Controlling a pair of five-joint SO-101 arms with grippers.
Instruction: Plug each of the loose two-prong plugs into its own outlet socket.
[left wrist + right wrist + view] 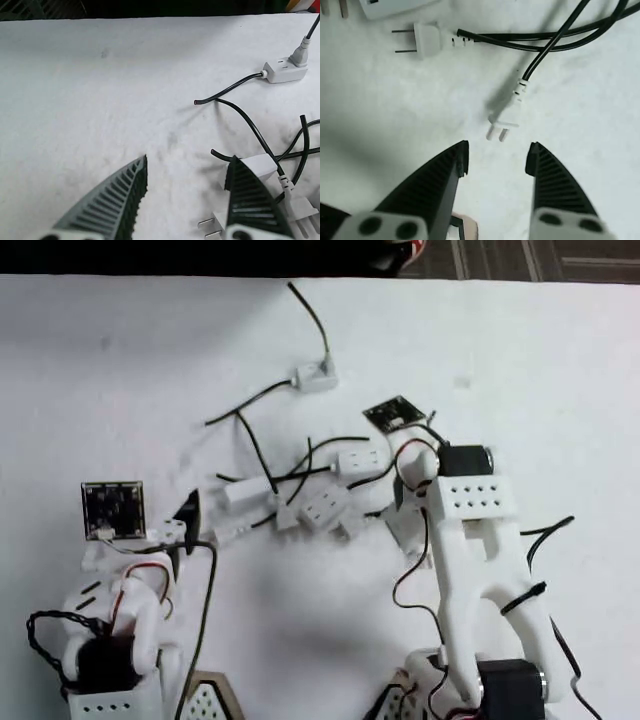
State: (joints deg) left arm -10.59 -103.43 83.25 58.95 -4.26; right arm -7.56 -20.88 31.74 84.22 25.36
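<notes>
A white table (100, 370) spreads under both arms, its middle strewn with black cords (255, 445) that cross one another and run over a cluster of white outlet blocks (325, 508). Apart from that clutter, nearer the table's far edge, sits a lone outlet block (315, 377); the left wrist view brings out a seated plug (302, 52) pushed into its end, and a cut cord end (196, 102) lying bare on the table near it. The left gripper (190, 160) hangs low over the table with its fingers spread and nothing between them; a pair of prongs (209, 225) pokes out beside one finger, the plug body hidden behind that finger. The right gripper (498, 147) is likewise parted and empty. Just ahead of its gap lies a loose two-prong plug (506, 116), prongs pointing toward the gripper and touching neither finger; it seems to be tipped up off the table by its cord, though the angle is hard to judge. A second loose plug (422, 40) lies flat farther off, its prongs pointing away from its cord, beside the corner of an outlet block (395, 6).
</notes>
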